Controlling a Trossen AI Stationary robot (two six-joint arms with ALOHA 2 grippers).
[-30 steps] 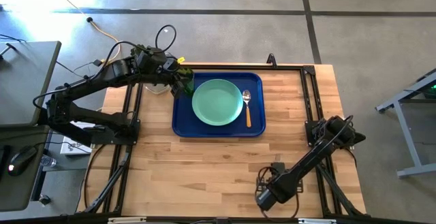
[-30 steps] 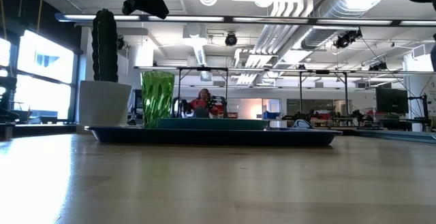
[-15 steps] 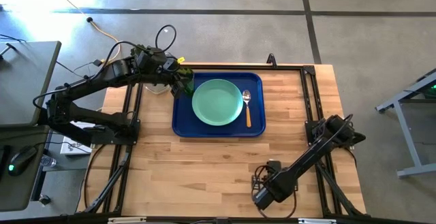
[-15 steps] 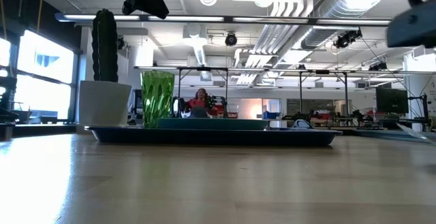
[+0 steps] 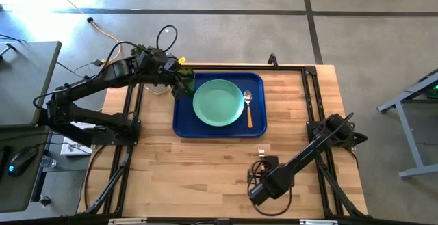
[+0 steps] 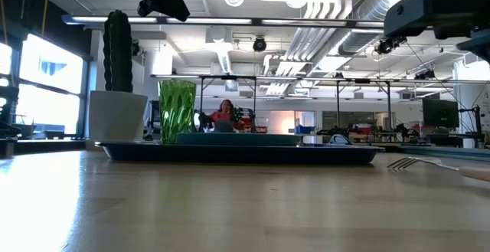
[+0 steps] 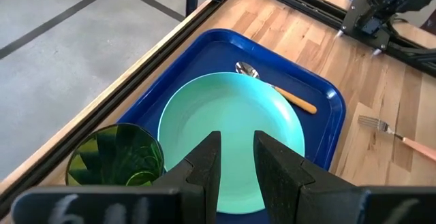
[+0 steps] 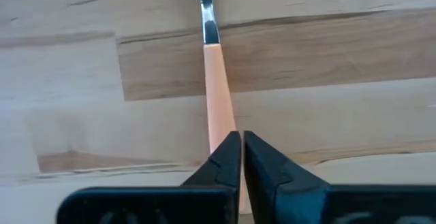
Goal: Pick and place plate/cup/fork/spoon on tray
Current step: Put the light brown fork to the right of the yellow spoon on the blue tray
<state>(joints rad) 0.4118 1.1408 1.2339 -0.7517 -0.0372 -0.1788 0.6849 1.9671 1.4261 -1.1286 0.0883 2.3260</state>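
Three task pieces already sit on the blue tray: the mint plate in the middle, the spoon beside it, the green cup at a corner. The fork lies on the table, the right gripper pinched shut over its handle. The left gripper, fingers slightly apart, hovers above the cup.

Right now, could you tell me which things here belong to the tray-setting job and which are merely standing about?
Job: tray, plate, cup, spoon, fork.
Standing about: cactus in its white pot, behind the tray's corner.
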